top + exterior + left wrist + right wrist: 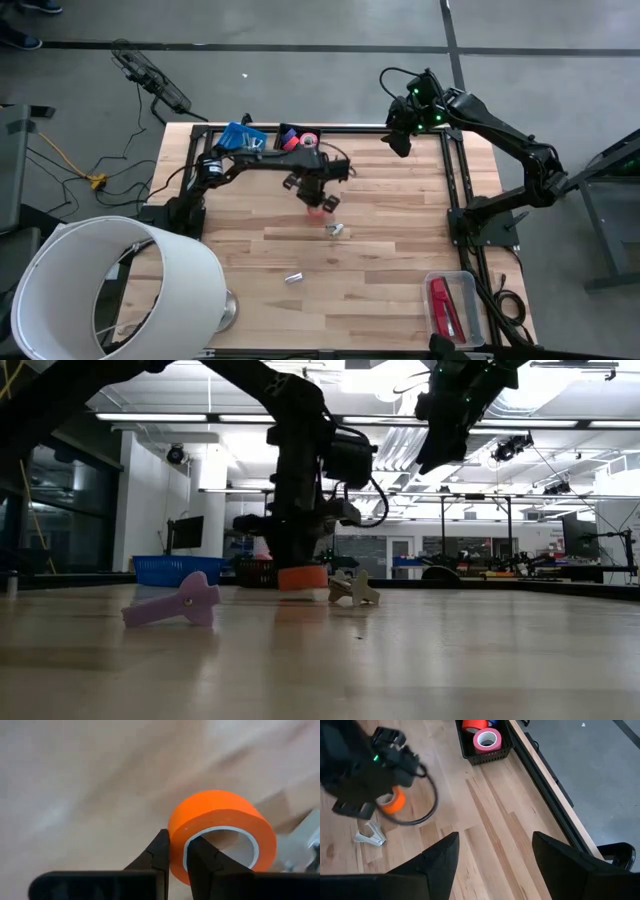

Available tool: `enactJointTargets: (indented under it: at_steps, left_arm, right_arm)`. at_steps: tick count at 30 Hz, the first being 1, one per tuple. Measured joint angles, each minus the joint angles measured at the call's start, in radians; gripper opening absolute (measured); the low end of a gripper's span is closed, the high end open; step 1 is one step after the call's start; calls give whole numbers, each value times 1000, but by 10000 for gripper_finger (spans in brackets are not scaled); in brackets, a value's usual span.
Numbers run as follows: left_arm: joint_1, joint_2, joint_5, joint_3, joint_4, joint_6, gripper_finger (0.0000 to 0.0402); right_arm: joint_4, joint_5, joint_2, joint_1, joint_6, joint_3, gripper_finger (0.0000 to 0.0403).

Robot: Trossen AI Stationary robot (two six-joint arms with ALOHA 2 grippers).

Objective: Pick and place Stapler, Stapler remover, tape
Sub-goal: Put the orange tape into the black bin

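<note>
A: While the left tool (177,857) is clenched on the wall of the orange tape roll (222,832), one finger outside and one inside the ring, what counts as placed?

B: Stapler (443,305) first. Red, lying in the clear bin (476,300) at the near right corner of the surface (400,250). Judged done.

A: And the tape?

B: Partly. Right wrist view shows a pink roll (486,740) and a red roll (475,724) in the black basket (487,756) at the far edge. High view puts that basket beside a blue basket (238,135). The orange roll is near the middle of the surface, a little toward the far side. Low view has it at surface level under the left arm; whether it has lifted clear, cannot tell.

A: Staple removers?

B: Not yet placed, by the look of it. One silvery remover (335,229) lies just beside the orange roll. A second small silvery piece (293,278) lies well apart, nearer the front edge. Low view shows a purple-looking winged piece (173,605) close to the camera and a pale one (353,590) farther back; likely the same two, not certain.

A: Right arm?

B: Waiting. Right tool (495,852) hangs over the far right corner of the surface, fingers spread, nothing between them.

A: So what's left?

B: My reading: carry the orange roll to the black basket with the others, then the two removers. Where they go, the views don't say.
</note>
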Motion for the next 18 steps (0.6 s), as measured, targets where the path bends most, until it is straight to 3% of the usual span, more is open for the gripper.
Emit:
enactJointTargets:
  at_steps: [10, 14, 18]
  left_arm:
    - [165, 0, -183, 239, -129, 35, 32]
    - [235, 0, -256, 270, -99, 24, 32]
    - [306, 0, -264, 270, -44, 21, 32]
  right_arm:
    - [11, 0, 0, 0, 2, 0, 243]
    - [14, 0, 0, 0, 4, 0, 243]
    - [12, 0, 0, 0, 4, 0, 243]
